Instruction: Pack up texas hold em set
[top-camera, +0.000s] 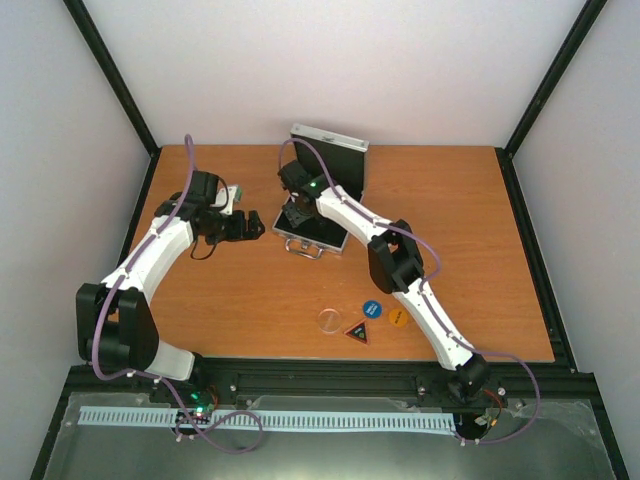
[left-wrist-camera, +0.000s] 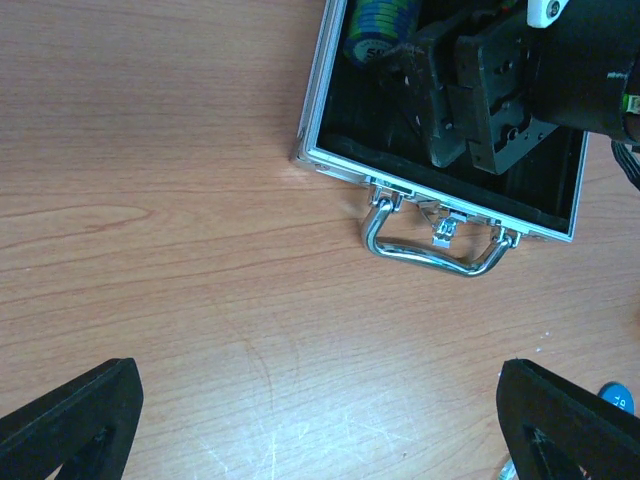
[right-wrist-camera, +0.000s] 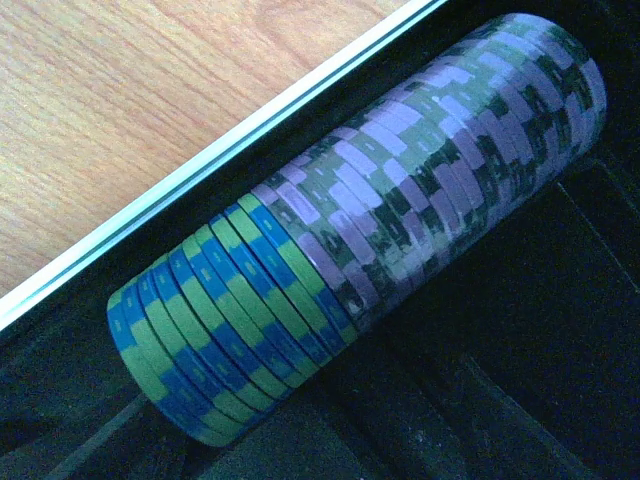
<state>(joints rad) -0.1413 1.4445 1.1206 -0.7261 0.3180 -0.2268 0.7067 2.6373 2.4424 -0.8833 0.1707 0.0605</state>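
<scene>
**Poker chips (right-wrist-camera: 360, 230) bedded, buttons next**

The open case (left-wrist-camera: 318, 100) sits mid-table, chips against one side wall. The right gripper (left-wrist-camera: 465, 110) hangs inside; its jaws are part open. The left gripper (left-wrist-camera: 320, 420) gapes empty left of the case. Next, likely: clear the rim, then fetch the buttons (top-camera: 372, 309) on open table nearer the bases.

Setting: robotics lab test cell. Evidence, overhead view: plain white panel walls (top-camera: 330, 70) across the top and sides, held in black frame struts (top-camera: 110, 75) at upper left and upper right; wood-grain tabletop (top-camera: 450, 220) at centre; left arm (top-camera: 150, 250) and right arm (top-camera: 425, 290), white and black, bolted to a black mounting rail (top-camera: 320, 380) along the lower edge. Bottom of frame: white slotted cable duct (top-camera: 300, 420) and purple cables (top-camera: 525, 400) over sheet metal (top-camera: 380, 455).
</scene>
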